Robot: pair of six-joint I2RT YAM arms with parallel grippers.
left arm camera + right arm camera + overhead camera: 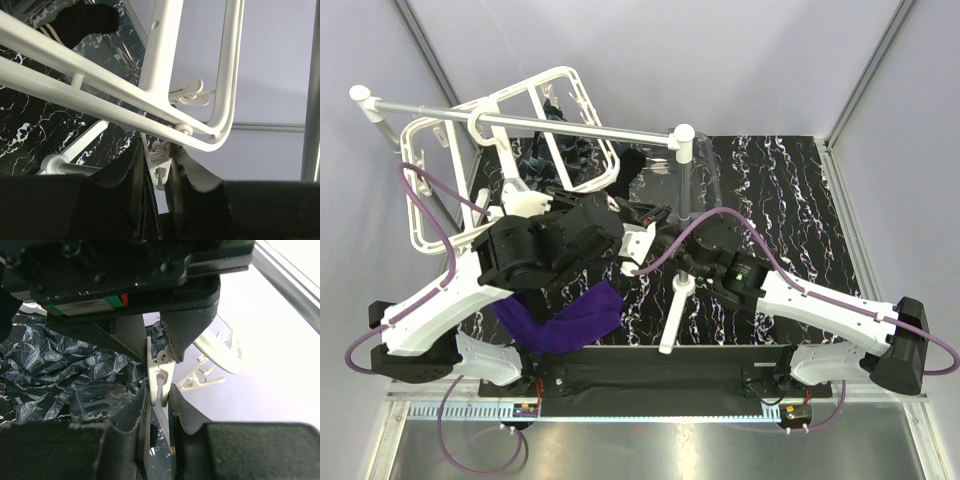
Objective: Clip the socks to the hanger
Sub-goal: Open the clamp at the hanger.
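Note:
The white grid hanger (pixel 440 170) hangs from the silver rod at the back left. Its bars fill the left wrist view (pixel 150 75). Dark marbled socks (pixel 563 150) lie crumpled on the table below it and show in the right wrist view (pixel 45 360). A purple sock (pixel 565 315) lies on the table under my left arm. A black sock (pixel 632 163) with tan stripes lies near the rod (pixel 85 20). My left gripper (pixel 620 228) (pixel 161 172) is shut on the upper end of a dangling white clip (pixel 161 160). My right gripper (pixel 656 224) (pixel 161 399) pinches the lower tips of that clip (pixel 161 377).
The silver rod stand (pixel 520 122) with white caps crosses above the hanger, and its post (pixel 682 175) stands beside my grippers. Another free clip (pixel 190 93) (pixel 202 380) dangles close by. The black marbled table (pixel 780 200) extends to the right. Grey walls enclose the back and sides.

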